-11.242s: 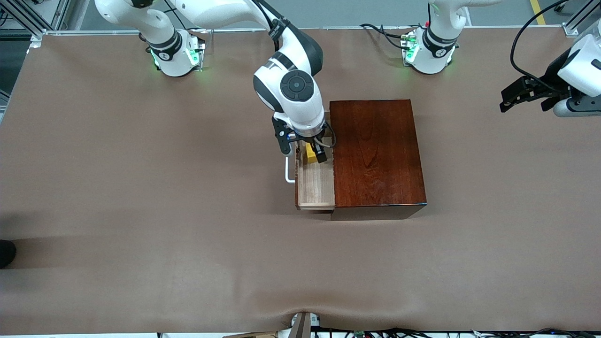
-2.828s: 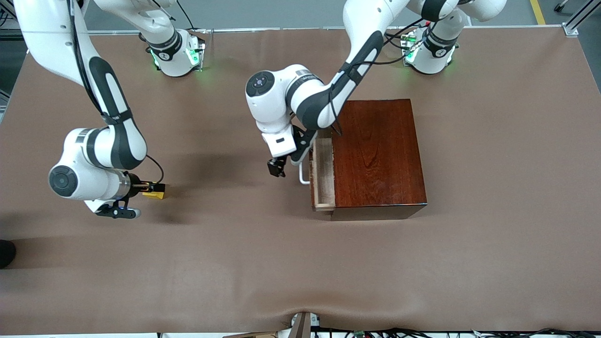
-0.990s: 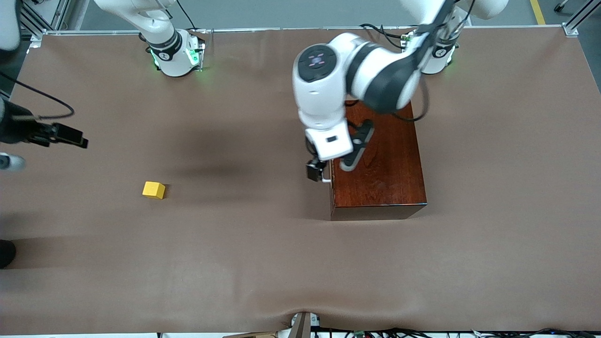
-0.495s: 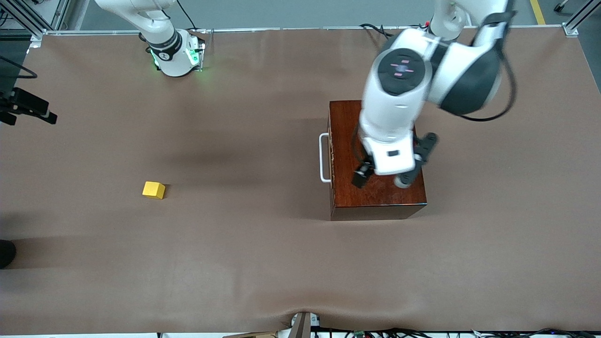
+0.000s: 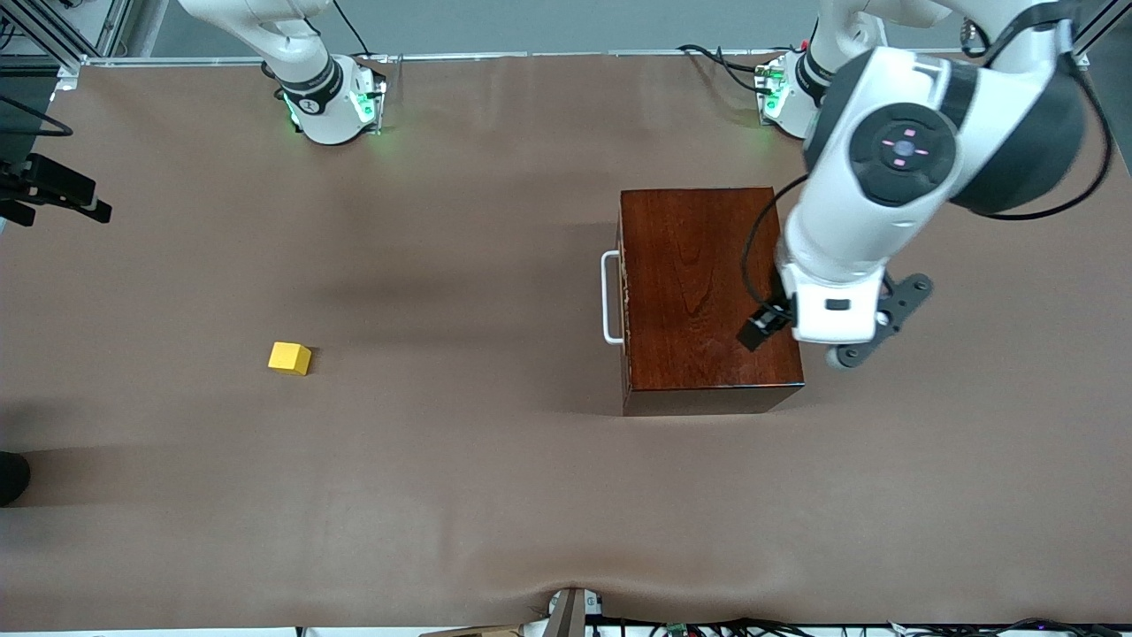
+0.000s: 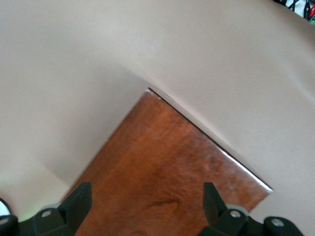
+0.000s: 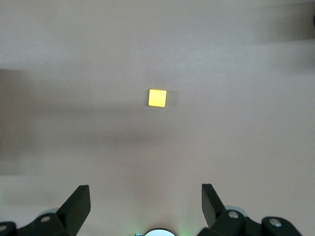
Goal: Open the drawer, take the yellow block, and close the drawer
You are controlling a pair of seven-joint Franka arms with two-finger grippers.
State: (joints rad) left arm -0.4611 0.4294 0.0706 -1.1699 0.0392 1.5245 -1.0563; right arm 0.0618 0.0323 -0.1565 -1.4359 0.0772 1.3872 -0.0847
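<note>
Now the right tool (image 7: 145, 206) hangs high over the right arm's end of the brown paper-covered desk (image 5: 442, 495), its fingers spread wide and empty. Below it the small bright yellow block (image 5: 290, 358) sits alone on the desk, well apart from the dark reddish-brown wooden box (image 5: 699, 292). That box's drawer (image 5: 624, 301) is pushed fully in, its white loop handle (image 5: 608, 296) sticking out. Nothing crowds either. Over the box's edge hovers the left tool (image 6: 147, 209), fingers apart, empty.
</note>
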